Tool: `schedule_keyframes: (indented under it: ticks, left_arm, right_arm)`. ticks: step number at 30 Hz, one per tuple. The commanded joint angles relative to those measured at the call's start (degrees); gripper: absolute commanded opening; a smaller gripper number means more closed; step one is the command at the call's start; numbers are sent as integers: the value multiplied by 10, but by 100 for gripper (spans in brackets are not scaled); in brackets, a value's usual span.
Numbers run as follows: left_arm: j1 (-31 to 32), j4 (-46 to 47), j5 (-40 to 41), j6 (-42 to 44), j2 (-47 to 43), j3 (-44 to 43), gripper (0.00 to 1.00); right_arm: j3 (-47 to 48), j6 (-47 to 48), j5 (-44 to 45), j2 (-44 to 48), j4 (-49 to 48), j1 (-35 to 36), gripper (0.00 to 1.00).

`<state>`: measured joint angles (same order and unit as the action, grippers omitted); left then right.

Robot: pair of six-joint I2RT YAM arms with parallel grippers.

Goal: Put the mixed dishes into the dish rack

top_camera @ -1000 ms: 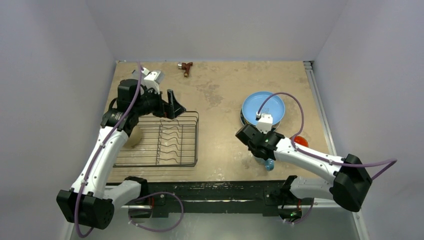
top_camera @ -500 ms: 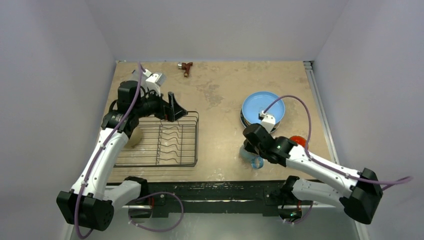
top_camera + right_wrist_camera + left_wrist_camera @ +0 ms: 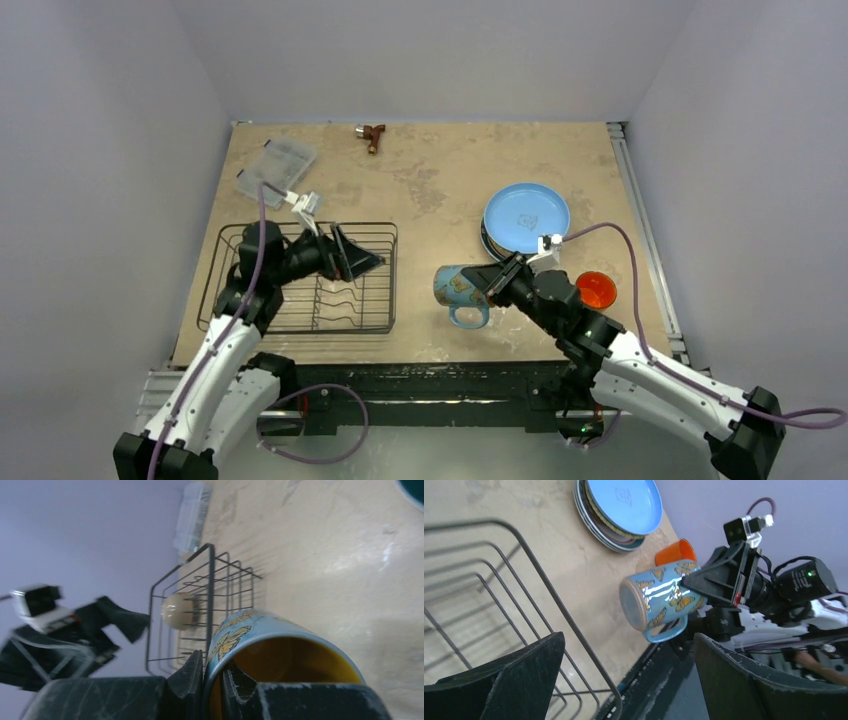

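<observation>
- R gripper is clamped on the blue mug: one finger inside the rim, one outside, per the right wrist view.
- Mug is held on its side, handle down and base toward the rack. It looks clear of the table, between the plate stack and the dish rack, and not yet over the wires.
- L gripper is spread wide w/ nothing in it, hanging over the rack's right end.
- Done so far, by my read: only the small white bowl, sitting inside the rack on its left side. The top view hides it under the L arm.
- In hand: the blue mug, approx. halfway across.
- Left to load: orange mug, on the table right of the R arm.
- Also left: light blue plate, on top of the stack at right, plus the lower plates under it. Only their rims show, so you can't count them for sure.
- The wavy dividers look unfilled where visible.
- Rough tally: one of six in, one en route, four to go.
- You'll prob. need the L arm to take the mug from the R gripper.
</observation>
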<state>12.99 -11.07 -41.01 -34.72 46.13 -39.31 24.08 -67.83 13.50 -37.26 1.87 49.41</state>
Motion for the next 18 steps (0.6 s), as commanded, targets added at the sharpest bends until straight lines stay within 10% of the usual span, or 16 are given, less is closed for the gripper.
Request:
schedule_keyframes:
  ticks: [1,12,18]
  left_arm:
    - [17,232,-38,-244,-97,121,100]
    - [178,230,88,-313,-125,148,99]
    - [210,168,198,-310,-153,151,96]
  right_arm:
    - [-31,-146,-45,10,-296,-7,0]
    - [-87,-332,-77,-208,-775,-30,0]
    - [-36,-390,-116,-305,-865,-29,0]
